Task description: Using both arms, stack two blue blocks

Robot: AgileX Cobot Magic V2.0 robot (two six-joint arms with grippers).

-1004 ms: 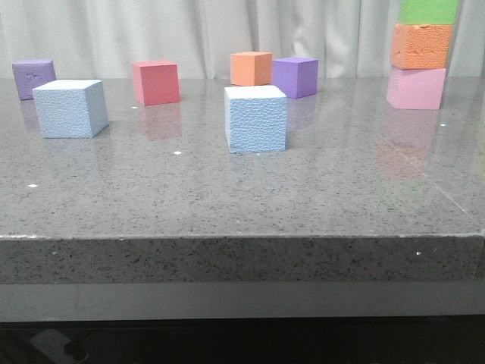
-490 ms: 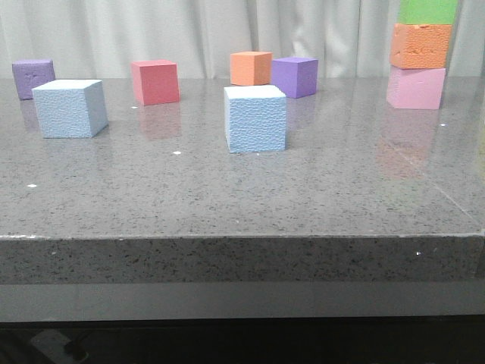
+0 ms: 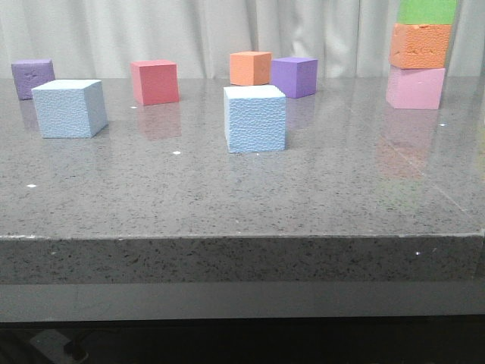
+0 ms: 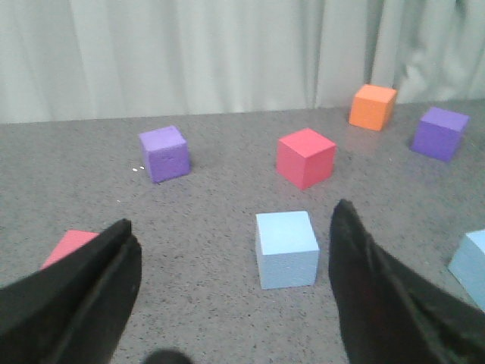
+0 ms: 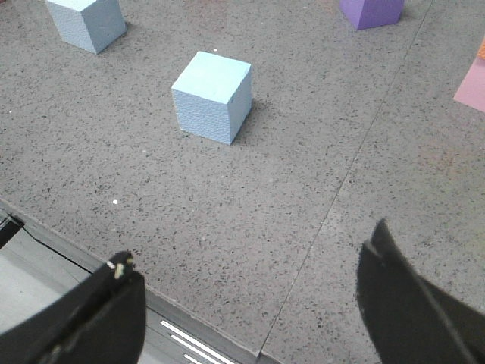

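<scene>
Sitting ahead of left end effector, blue block

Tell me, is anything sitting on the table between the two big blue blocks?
No. In the front view, only bare grey table lies between the left blue block and the middle blue block. The red cube sits farther back, not between them.

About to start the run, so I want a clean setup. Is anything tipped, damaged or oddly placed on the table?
Nothing stands out. Both blue blocks sit flat and apart on the table, unstacked. The pink, orange and green tower at the far right stands slightly staggered but upright. Both hands are open, holding nothing.
</scene>
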